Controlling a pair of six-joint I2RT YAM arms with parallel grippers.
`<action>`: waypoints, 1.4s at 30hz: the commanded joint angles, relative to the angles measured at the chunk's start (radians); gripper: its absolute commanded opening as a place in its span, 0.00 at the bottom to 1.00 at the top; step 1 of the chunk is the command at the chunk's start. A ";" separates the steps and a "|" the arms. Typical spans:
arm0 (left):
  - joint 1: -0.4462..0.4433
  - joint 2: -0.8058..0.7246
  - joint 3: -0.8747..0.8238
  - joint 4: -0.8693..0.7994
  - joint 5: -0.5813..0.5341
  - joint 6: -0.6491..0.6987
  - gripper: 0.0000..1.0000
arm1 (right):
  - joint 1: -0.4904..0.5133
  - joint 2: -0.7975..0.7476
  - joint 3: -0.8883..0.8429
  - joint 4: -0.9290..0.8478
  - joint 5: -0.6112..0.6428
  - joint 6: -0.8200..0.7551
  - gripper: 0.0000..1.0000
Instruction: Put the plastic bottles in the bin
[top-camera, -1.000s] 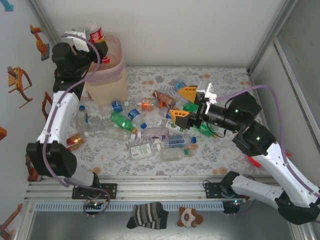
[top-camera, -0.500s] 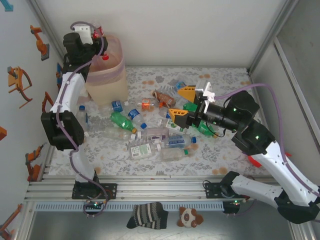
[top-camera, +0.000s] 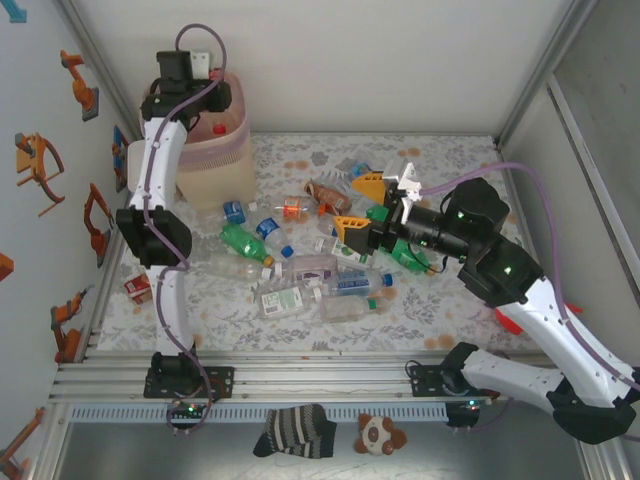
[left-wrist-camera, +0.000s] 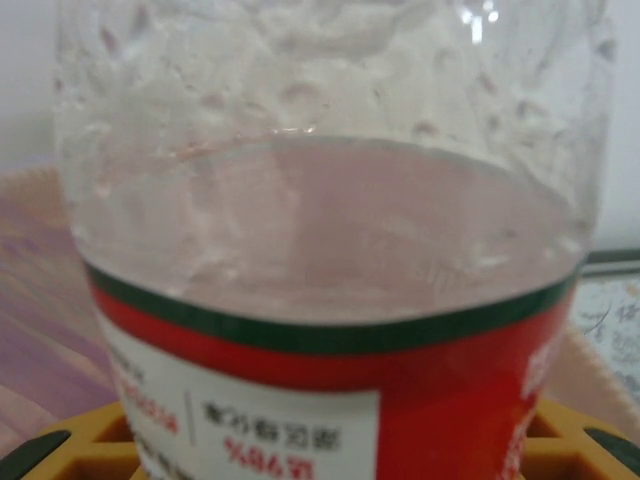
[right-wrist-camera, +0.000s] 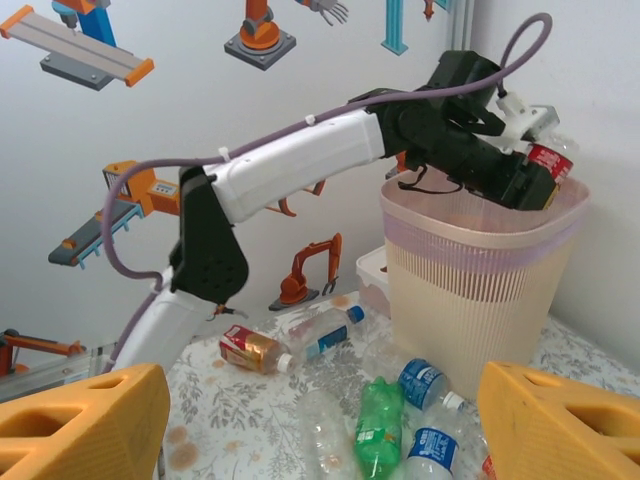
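**Left gripper** (right-wrist-camera: 525, 178): closed part-way on a clear red-labelled bottle (left-wrist-camera: 330, 300). In the left wrist view its yellow fingers (left-wrist-camera: 70, 450) flank the label on either side. The arm reaches to the far left, and the held bottle hangs over the open mouth of the bin (right-wrist-camera: 470, 290), above the far side of the rim and not yet inside.

**Bin**: tall, beige and ribbed, lined with a pink bag (right-wrist-camera: 480, 245) folded over the rim. It stands upright in the far-left corner of the table (top-camera: 450, 310).

**Right gripper** (top-camera: 362, 207): jaws stand wide apart, with nothing held between the orange fingers (right-wrist-camera: 80, 420). It hovers over the right part of the pile and points left towards the bin.

**Plastic bottles** (top-camera: 300, 270): lying on their sides, strewn across the middle of the table between the bin and the right gripper.
- A green bottle (top-camera: 243, 243) lies left of centre.
- Clear bottles with blue caps or blue labels lie near and around it.
- A second green bottle (top-camera: 380, 213) lies under the right gripper.
- A brown-labelled bottle (right-wrist-camera: 250, 348) lies apart from the pile at the left edge, near the left arm
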 joint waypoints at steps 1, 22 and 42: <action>0.000 0.033 0.053 -0.169 -0.051 0.040 0.40 | 0.006 -0.008 0.021 0.010 0.011 0.005 0.79; 0.010 0.108 -0.005 -0.249 0.001 0.063 0.47 | 0.006 -0.015 0.002 0.012 0.031 0.023 0.79; -0.010 0.016 -0.058 -0.527 0.140 0.108 0.53 | 0.007 -0.050 -0.030 0.020 0.060 0.036 0.78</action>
